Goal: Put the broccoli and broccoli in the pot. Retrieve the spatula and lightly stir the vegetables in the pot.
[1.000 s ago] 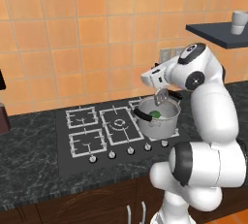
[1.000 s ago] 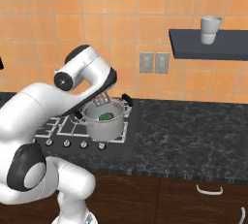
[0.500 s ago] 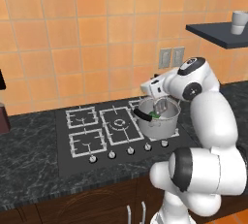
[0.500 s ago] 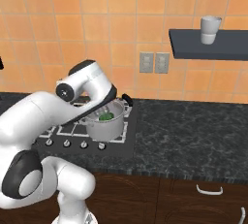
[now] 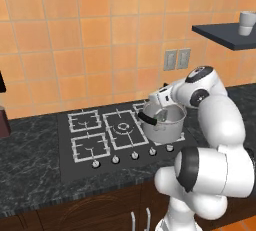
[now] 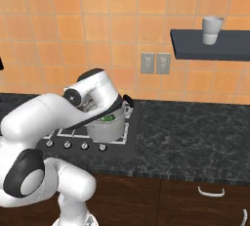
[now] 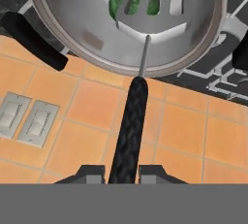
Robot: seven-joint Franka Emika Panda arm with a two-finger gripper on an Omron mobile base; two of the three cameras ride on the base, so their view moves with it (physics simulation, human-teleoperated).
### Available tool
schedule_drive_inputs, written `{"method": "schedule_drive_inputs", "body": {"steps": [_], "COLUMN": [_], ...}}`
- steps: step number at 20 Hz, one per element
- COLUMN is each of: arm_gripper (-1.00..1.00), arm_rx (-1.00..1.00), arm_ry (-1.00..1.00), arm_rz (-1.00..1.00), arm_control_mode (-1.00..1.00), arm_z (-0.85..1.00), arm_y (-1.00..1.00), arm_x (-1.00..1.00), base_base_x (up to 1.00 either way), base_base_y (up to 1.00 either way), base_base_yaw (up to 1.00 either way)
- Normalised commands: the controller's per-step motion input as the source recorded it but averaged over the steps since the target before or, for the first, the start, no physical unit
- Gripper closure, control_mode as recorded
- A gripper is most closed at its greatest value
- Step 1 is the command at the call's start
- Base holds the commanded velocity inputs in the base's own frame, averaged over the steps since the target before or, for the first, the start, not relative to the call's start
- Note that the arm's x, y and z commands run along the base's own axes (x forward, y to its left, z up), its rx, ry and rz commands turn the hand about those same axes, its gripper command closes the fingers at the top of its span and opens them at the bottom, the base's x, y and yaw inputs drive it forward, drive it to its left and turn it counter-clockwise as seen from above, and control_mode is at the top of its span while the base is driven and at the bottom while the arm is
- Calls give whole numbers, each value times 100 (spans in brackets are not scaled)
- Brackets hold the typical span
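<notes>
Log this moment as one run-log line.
stage: stirring | fingers: shut on spatula handle | spatula head: inside pot, over broccoli | pot: on burner

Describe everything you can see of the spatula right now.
The spatula has a flat, silvery-grey head with three slots, a thin metal neck and a long black textured handle. The gripper is shut on the handle's end. The head reaches down inside the steel pot, lying over the green broccoli, which shows through the slots.

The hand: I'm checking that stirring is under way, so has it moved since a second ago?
Yes. In the left base view the hand has dropped from above the pot to its rim, gripping the spatula.
</notes>
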Motion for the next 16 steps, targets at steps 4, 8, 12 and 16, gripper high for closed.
{"method": "schedule_drive_inputs", "body": {"steps": [4,8,12,16], "arm_gripper": [100,100,100,100], "arm_rx": [0,2,4,1], "arm_ry": [0,-12,-20,-10], "arm_rz": [-4,-7,-6,-5], "arm_control_mode": [-100,-100,-100,-100], "arm_z": [-16,-27,-19,-8], "arm_y": [-3,0,0,0], "arm_x": [5,11,26,15], "base_base_x": [0,0,0,0], "base_base_y": [0,0,0,0], "base_base_yaw": [0,0,0,0]}}
